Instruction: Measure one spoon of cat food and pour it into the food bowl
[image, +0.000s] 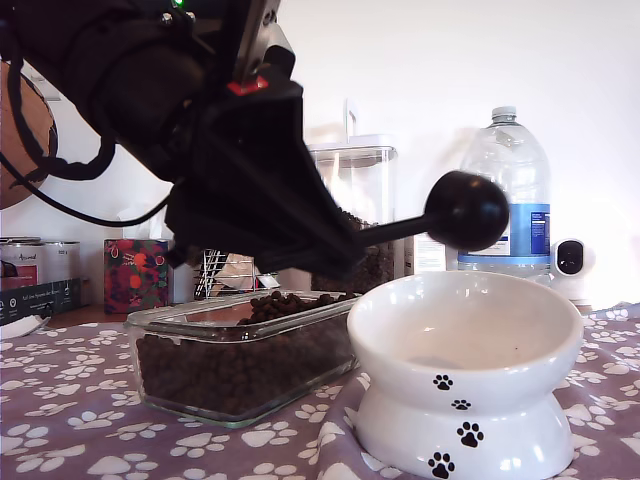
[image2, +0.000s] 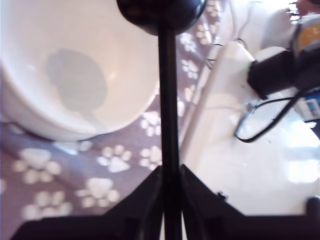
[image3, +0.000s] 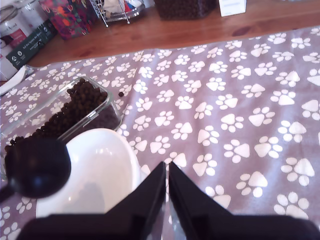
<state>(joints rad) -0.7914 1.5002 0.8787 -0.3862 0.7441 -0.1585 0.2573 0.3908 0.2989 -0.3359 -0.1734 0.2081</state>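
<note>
1. Above the food bowl (image: 465, 370), on the exterior view's right, we hold the spoon (image: 465, 210) with its round cup over the bowl's wide rim; my first gripper (image2: 169, 175) is clenched on the long handle, jaws pressed against it on either side.
2. The bowl looks empty: the first wrist view shows only a grey shadow on its white inside, no pellets. So we judge that we are at the pouring step, with the cup carried across and not yet tipped.
3. Whether the cup is loaded we cannot tell; its opening is turned away from every camera.
4. The cat food (image: 240, 365) fills the clear glass dish (image: 200, 410) just beside the bowl, on the exterior view's left, and one stray pellet lies on the paw-print cloth (image3: 240, 125) near the dish.
5. My second gripper (image3: 167, 185) hangs near the bowl's rim, fingers drawn together with only a thin gap and nothing between them.
6. Next, we think, comes a roll of the first wrist to turn the cup's mouth down. The cup should stay over the bowl's hollow, since pellets tipped near the rim could bounce onto the cloth.
</note>
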